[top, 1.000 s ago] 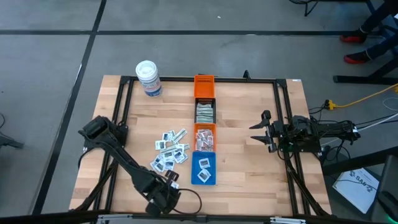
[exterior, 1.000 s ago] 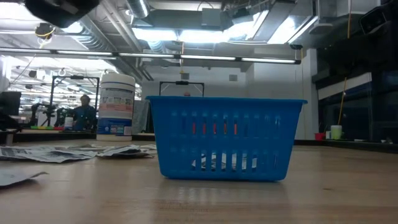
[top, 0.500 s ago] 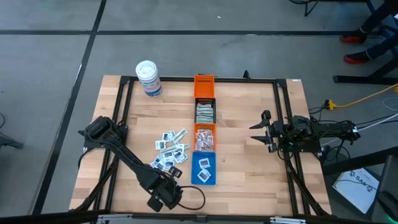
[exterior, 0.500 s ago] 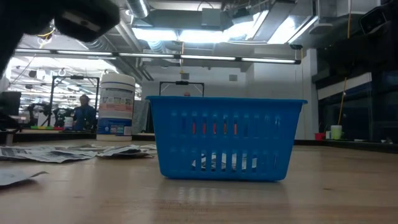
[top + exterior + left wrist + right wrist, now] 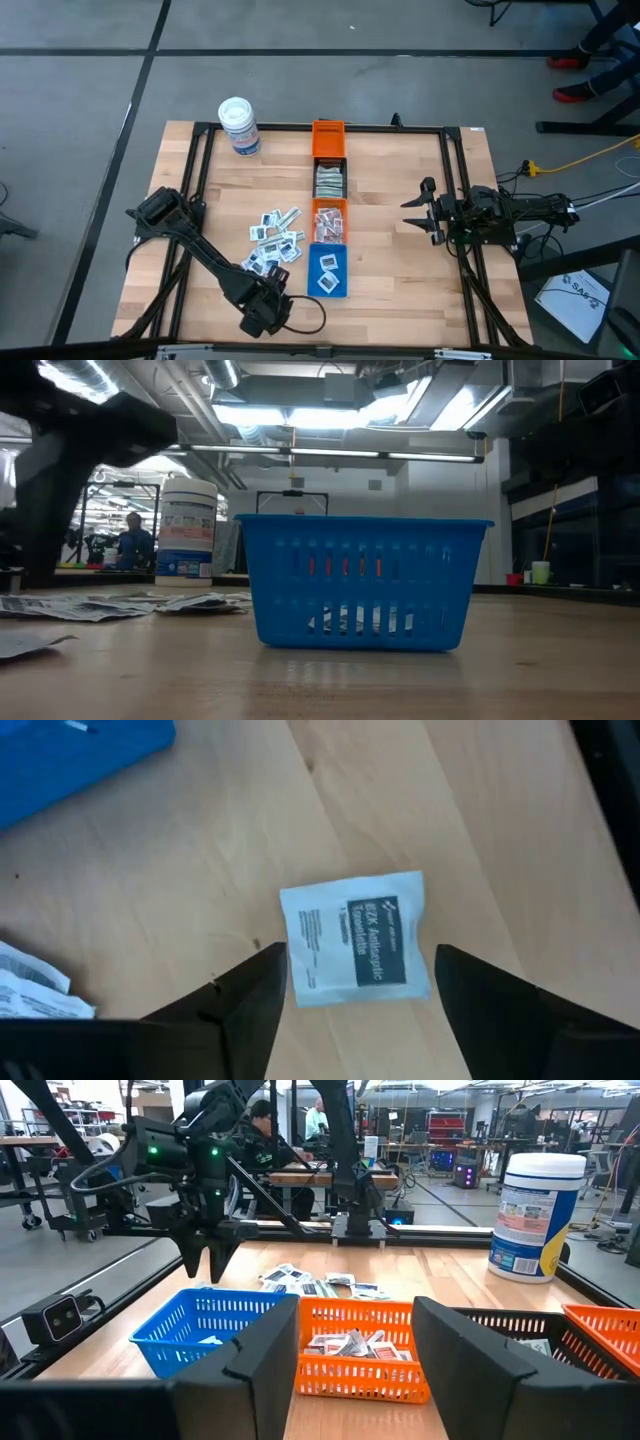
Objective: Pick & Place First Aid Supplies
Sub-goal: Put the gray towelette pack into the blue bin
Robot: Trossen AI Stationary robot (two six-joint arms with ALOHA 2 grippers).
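Note:
One white packet with a dark blue label (image 5: 355,942) lies flat on the wooden table, just left of the blue bin (image 5: 328,271). My left gripper (image 5: 360,958) is open right above it, pointing down, one finger on each side of the packet without touching it. Several more first aid supplies lie in a loose pile (image 5: 275,242) farther back on the table. In the high view my left gripper (image 5: 266,300) is near the table's front edge. My right gripper (image 5: 418,211) waits open at mid-right with nothing between its fingers (image 5: 265,1355).
Four bins stand in a column down the middle: orange (image 5: 328,134), black (image 5: 330,181), orange (image 5: 329,221) and blue (image 5: 365,580), the nearer three with packets inside. A white tub (image 5: 240,126) stands at the far left. Black frame rails (image 5: 205,160) border the table.
My left gripper has come down toward the table beside the blue bin and shifted slightly toward the far edge; in the low view its arm has dropped from the top corner to well down the picture's left side. The right arm has kept still.

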